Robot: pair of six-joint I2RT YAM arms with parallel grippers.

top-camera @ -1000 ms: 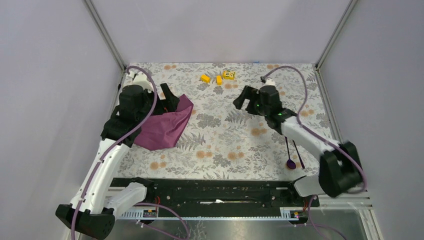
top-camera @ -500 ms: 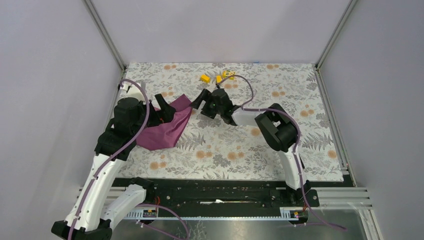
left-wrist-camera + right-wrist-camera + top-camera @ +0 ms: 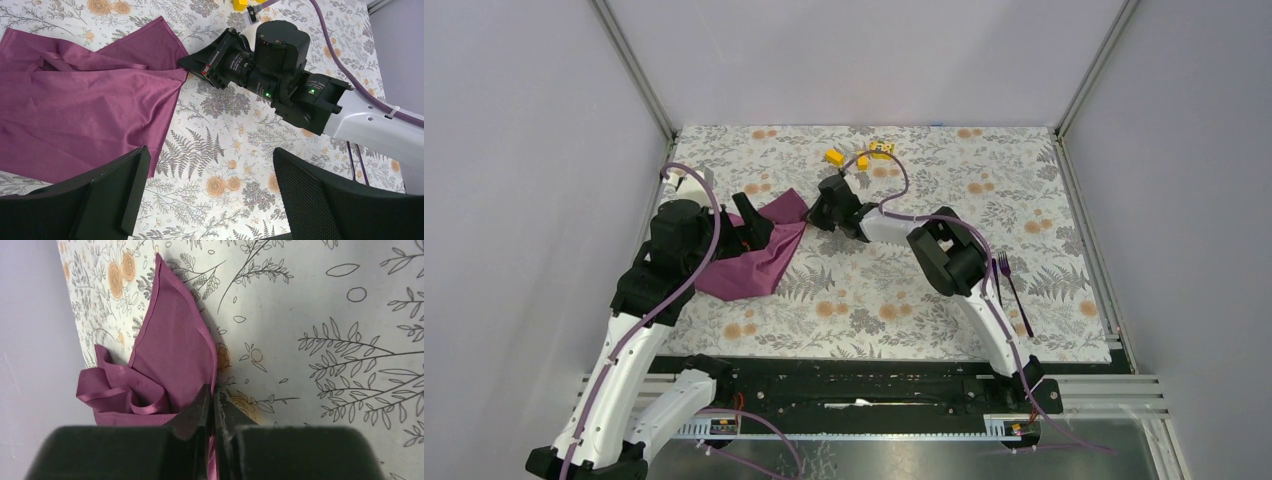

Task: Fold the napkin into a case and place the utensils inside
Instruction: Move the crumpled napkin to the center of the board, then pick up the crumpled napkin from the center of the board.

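The desk (image 3: pixel 1044 200) has the napkin (image 3: pixel 749 262) lying rumpled at its left side, nowhere near a case yet. Big change: the right end effector (image 3: pixel 213 395) swung across from the right and just pinched shut on the napkin's right edge. The left end effector (image 3: pixel 210 160) hovers wide open over it. With that arm out of the way, the fork (image 3: pixel 1004 272) shows at the far right. Guessing spreading comes next.

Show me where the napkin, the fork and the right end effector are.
napkin (image 3: pixel 752 265): top view, middle of the cloth.
fork (image 3: pixel 1012 292): top view, on its handle.
right end effector (image 3: pixel 213 396): right wrist view, between the fingertips closed on the napkin's edge.
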